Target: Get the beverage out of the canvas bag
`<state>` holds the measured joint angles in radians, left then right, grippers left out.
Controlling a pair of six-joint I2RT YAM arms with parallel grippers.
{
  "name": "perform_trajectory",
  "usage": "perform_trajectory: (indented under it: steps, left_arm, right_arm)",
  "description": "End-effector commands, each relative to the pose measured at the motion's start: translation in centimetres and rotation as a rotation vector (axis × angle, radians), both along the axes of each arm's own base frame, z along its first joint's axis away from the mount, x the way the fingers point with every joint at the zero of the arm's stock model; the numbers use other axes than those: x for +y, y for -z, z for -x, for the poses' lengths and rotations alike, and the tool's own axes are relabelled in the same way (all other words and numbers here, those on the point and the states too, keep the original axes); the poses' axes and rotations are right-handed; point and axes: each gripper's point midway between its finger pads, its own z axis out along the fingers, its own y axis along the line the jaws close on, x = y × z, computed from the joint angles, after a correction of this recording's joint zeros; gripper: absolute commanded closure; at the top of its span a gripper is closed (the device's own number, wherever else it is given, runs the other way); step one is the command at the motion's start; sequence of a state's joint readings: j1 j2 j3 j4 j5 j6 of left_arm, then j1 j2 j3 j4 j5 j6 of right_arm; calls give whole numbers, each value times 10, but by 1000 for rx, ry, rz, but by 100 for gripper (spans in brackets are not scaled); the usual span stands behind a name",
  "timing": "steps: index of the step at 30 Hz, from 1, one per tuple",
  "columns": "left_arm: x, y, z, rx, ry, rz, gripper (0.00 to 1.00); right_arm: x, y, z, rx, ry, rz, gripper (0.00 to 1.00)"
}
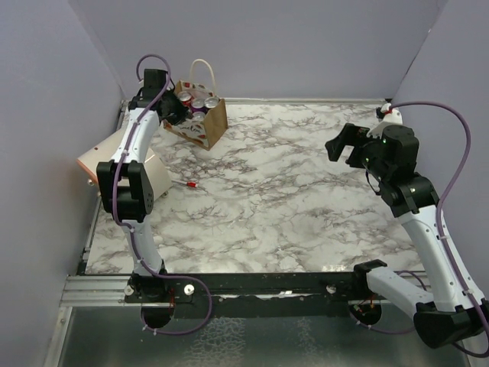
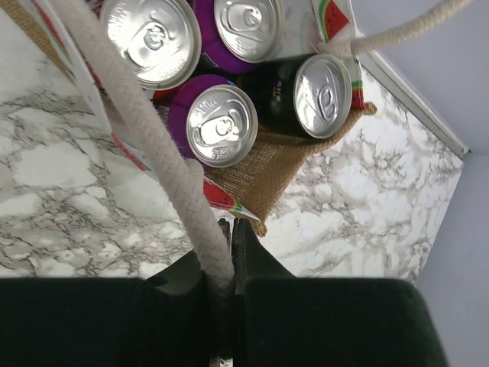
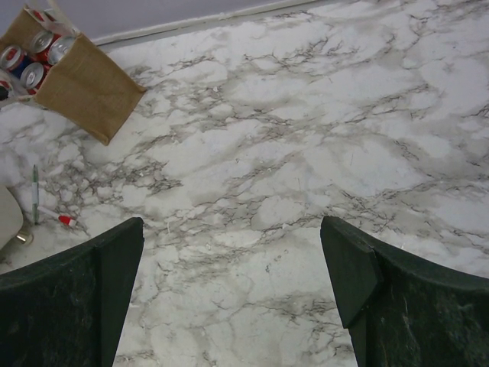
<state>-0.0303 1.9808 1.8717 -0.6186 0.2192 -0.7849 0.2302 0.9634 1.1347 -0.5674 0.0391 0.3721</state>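
The brown canvas bag [image 1: 208,126] stands at the far left of the marble table, its mouth open. Several beverage cans [image 1: 198,102] stand upright inside it. The left wrist view looks down on their silver tops: two purple cans [image 2: 221,126], a dark can [image 2: 321,95] and a red one [image 2: 150,38]. My left gripper [image 1: 171,108] [image 2: 231,223] hangs at the bag's left rim, shut on one white rope handle [image 2: 157,141]. The other handle [image 1: 203,70] loops upward. My right gripper [image 1: 344,145] [image 3: 231,225] hovers open over bare table at the right, far from the bag [image 3: 84,88].
A cream cylinder-shaped object [image 1: 114,157] lies tipped against the left wall beside the left arm. A small pen with a red end [image 1: 189,184] [image 3: 59,218] lies to the right of it. Walls close in the table at left, back and right.
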Motion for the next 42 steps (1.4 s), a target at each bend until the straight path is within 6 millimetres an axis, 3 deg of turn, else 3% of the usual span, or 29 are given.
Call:
perform_trajectory:
  steps: [1,12,19,26,34,42]
  left_arm:
    - [-51,-32,20,-68,145,48,100]
    - [-146,-28,43,-66,335,66,100]
    - [-184,-22,73,-48,435,42,100]
    - [-222,-17,117,-35,569,-14,100]
    - [-260,-7,184,-31,726,-81,100]
    - [-263,-12,239,-60,807,-122,100]
  right_arm:
    - [6,1,0,-6,-19,-17,1]
    - [11,7,1,7,-35,-18,1]
    - [17,9,0,18,-50,-26,1]
    - [22,12,-2,32,-67,-37,1]
    - [20,19,6,69,-60,-34,1]
    - [20,40,14,179,-40,-59,0]
